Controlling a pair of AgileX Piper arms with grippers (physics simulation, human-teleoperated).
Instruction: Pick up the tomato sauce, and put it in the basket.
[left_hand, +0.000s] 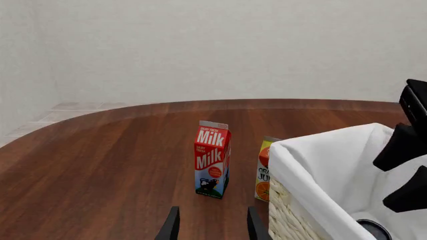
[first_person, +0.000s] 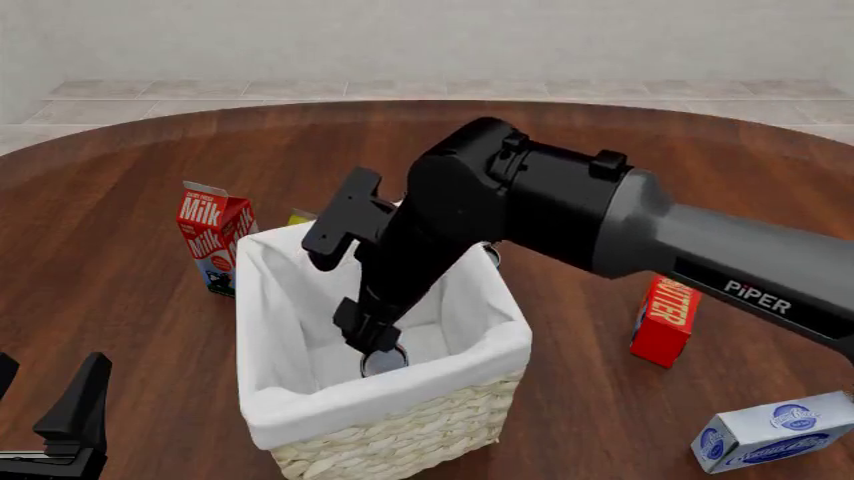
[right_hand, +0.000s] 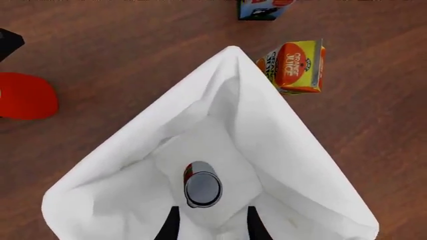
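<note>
Small grey-lidded red tomato sauce can (right_hand: 201, 189) upright on white-lined wicker basket (first_person: 387, 440) floor, just beyond right claw (right_hand: 208, 225) (fingers spread, unloaded).

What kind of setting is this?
Probably a simulated kitchen or dining tabletop: a round wooden table holding groceries, namely a milk carton and a butter box, beside a wicker basket.
</note>
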